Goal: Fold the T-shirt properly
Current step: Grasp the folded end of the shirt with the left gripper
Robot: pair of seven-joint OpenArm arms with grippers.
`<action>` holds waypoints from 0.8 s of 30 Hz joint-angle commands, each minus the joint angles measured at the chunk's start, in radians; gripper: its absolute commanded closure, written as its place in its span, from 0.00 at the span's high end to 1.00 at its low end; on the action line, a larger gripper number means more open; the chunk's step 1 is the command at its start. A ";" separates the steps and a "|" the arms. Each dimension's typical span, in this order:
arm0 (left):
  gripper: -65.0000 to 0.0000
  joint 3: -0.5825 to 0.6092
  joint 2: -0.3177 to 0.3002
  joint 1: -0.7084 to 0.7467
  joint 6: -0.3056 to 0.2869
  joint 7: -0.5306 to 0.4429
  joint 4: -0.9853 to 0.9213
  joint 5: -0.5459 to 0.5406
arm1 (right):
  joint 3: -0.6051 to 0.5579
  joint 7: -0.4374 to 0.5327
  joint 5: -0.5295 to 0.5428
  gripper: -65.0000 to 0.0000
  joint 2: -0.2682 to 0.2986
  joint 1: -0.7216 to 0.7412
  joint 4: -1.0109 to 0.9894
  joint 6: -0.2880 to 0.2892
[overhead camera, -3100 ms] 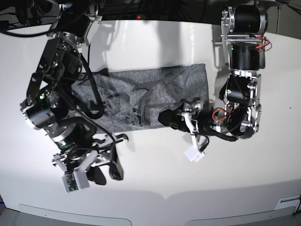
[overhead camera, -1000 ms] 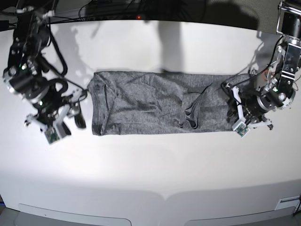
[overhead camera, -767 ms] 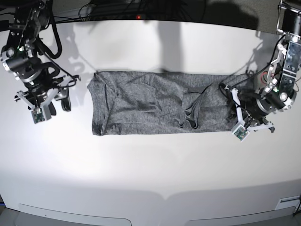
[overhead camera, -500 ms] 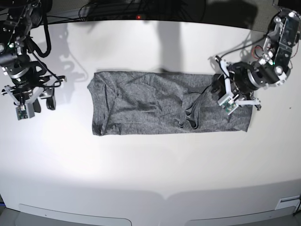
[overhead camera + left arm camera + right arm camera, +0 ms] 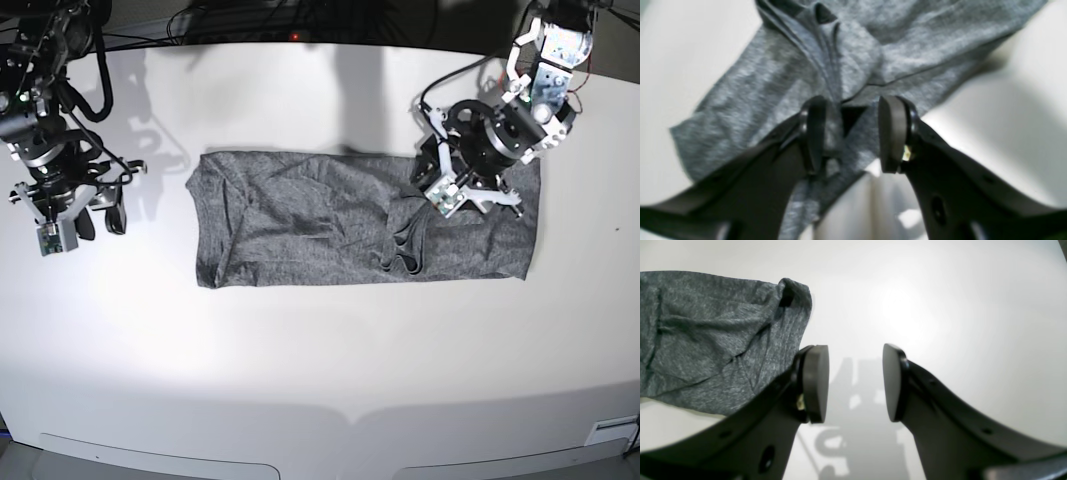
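1. Table (image 5: 320, 360): a bare white surface fills the near half of the base view.
2. T-shirt (image 5: 330, 225): the grey knit lies flat across the middle of the table as a long, wide band, with a bunched fold (image 5: 403, 245) right of its centre.
3. My right gripper (image 5: 855, 383): it hangs over bare table just off the shirt's left end in the base view. The jaws stand well apart with nothing between them; the cloth edge (image 5: 796, 300) lies beside my left-hand pad (image 5: 815, 383), apart from it.
4. My left gripper (image 5: 850, 133): it sits over the shirt's right portion in the base view. The jaws stand parted, and a gathered ridge of cloth (image 5: 826, 66) runs down into the gap, against 1 pad (image 5: 815, 133). I cannot tell whether it is pinched.
5. Dark cables (image 5: 250, 15) lie beyond the table's far edge.
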 commanded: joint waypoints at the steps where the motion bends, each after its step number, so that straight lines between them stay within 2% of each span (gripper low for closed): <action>1: 0.40 -0.006 -0.006 -0.011 0.023 -0.016 0.017 0.013 | 0.004 0.023 0.016 0.41 0.014 0.009 0.016 -0.005; 4: 0.40 -0.006 -0.006 -0.011 0.061 -0.016 -0.005 0.015 | 0.004 0.021 0.019 0.41 0.014 0.009 0.016 -0.005; 12: 0.40 -0.006 -0.005 -0.012 0.066 -0.016 -0.061 0.012 | 0.004 0.018 0.019 0.41 0.014 0.009 0.016 -0.005; 14: 0.39 -0.006 -0.005 -0.014 0.098 -0.016 -0.061 0.012 | 0.004 0.018 0.019 0.41 0.014 0.009 0.016 -0.005; 18: 0.29 -0.006 -0.005 -0.013 0.192 -0.016 -0.061 0.012 | 0.004 0.018 0.019 0.41 0.014 0.009 0.016 -0.005; 24: 0.07 -0.006 -0.003 -0.013 0.195 0.003 -0.061 0.011 | 0.004 0.018 0.019 0.41 0.014 0.009 0.016 -0.005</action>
